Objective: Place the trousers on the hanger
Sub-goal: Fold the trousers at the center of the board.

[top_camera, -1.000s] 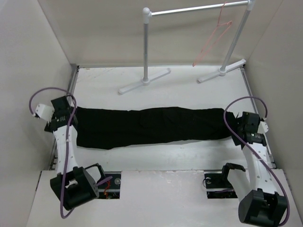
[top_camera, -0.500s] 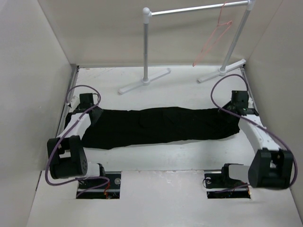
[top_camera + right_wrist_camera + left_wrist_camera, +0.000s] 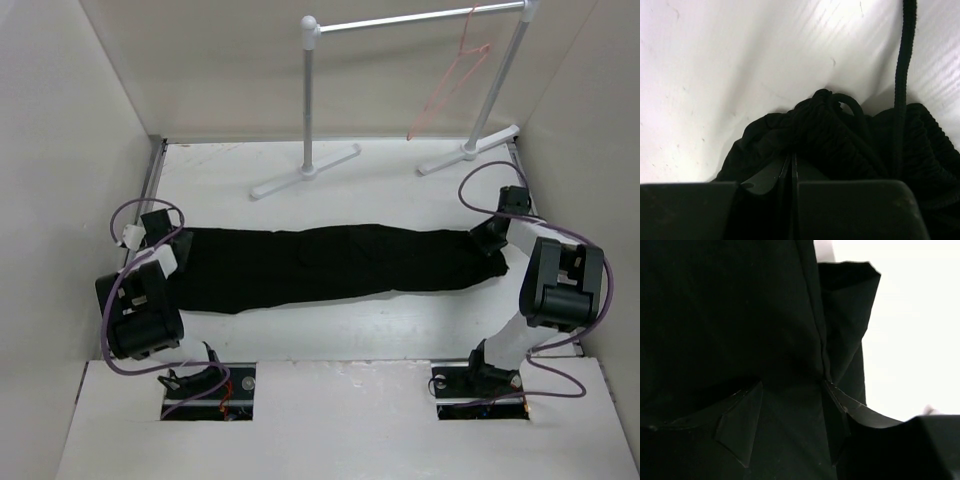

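The black trousers lie flat across the table from left to right. My left gripper is at their left end. In the left wrist view its fingers stand partly apart with black cloth filling the gap between them. My right gripper is at the right end. Its jaws are pressed together on the gathered waistband, where a drawstring loop shows. The pink-red wire hanger hangs from the rail at the back right, far from both grippers.
The white-and-silver rail stand stands at the back, its two feet resting on the table. White walls close in on the left, right and back. Purple cables loop off both arms.
Both arms have changed pose and reached onto the ends of the trousers. Both sets of jaws have closed in on the cloth. The right end has bunched up slightly.
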Motion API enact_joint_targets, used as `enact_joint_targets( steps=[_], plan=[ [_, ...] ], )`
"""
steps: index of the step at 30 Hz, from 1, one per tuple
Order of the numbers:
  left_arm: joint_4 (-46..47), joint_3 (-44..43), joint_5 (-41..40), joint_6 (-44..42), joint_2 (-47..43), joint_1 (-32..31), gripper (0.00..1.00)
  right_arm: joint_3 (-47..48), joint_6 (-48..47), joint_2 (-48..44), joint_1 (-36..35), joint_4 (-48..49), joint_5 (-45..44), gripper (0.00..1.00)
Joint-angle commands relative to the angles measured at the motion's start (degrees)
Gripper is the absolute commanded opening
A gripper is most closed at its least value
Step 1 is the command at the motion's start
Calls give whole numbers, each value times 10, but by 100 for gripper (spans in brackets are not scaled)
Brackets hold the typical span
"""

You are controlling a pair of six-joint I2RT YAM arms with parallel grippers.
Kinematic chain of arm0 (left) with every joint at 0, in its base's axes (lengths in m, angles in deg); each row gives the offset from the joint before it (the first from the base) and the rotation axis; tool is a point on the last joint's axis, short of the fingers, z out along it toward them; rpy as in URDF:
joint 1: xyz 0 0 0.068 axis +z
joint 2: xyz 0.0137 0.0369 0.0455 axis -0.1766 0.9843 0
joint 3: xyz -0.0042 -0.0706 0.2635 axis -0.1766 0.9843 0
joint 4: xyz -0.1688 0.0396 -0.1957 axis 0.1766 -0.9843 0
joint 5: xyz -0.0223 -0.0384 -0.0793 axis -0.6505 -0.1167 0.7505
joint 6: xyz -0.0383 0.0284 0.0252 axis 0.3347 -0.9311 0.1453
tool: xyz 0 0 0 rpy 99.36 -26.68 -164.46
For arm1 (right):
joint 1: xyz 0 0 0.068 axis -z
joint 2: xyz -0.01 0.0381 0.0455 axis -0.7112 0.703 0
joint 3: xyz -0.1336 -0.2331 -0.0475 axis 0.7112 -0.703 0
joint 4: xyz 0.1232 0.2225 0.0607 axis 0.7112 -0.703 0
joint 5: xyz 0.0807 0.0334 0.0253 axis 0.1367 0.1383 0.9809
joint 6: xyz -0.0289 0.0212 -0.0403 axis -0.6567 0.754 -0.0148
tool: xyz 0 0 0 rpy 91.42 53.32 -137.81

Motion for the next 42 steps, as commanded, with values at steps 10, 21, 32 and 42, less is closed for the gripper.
enact_joint_targets(
  steps=[10,21,32,42],
  plan=[
    [14,-122,48,1,-45,-86,73,27,21,-155,-32,1,-75,57],
    [-74,18,19,2,-154,-265,37,-202,60,-357,-120,-15,-70,17],
    [-32,113,26,-4,-133,-212,44,-237,58,-298,-3,30,-71,25],
    [-68,18,49,-29,-191,-256,60,-202,55,-465,72,-87,-126,77]
  ],
)
